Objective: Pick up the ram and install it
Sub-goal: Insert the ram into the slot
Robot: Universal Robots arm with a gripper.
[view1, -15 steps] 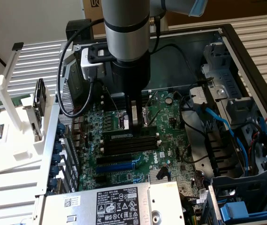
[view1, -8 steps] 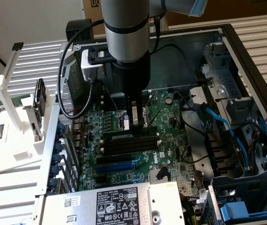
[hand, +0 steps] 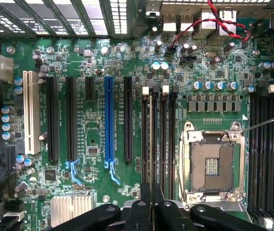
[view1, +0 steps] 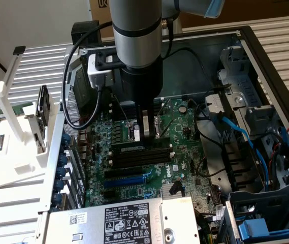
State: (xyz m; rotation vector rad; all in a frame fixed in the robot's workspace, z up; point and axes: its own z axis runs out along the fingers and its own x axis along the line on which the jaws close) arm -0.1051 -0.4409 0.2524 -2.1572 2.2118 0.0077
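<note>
With the gripper (view1: 145,136) pinching its fingers narrowly on the ram (view1: 131,148), which stands edge-on at the black memory slots (view1: 139,157) beside the CPU socket (hand: 213,163), any tilt or missed notch risks jamming it half-seated.

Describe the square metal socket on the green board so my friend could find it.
Look into the open computer case, at the green board inside. Between two banks of long black slots sits the socket. Its neighbours are narrow and black; it alone is square, with a shiny silver frame around a dark, empty centre.
</note>
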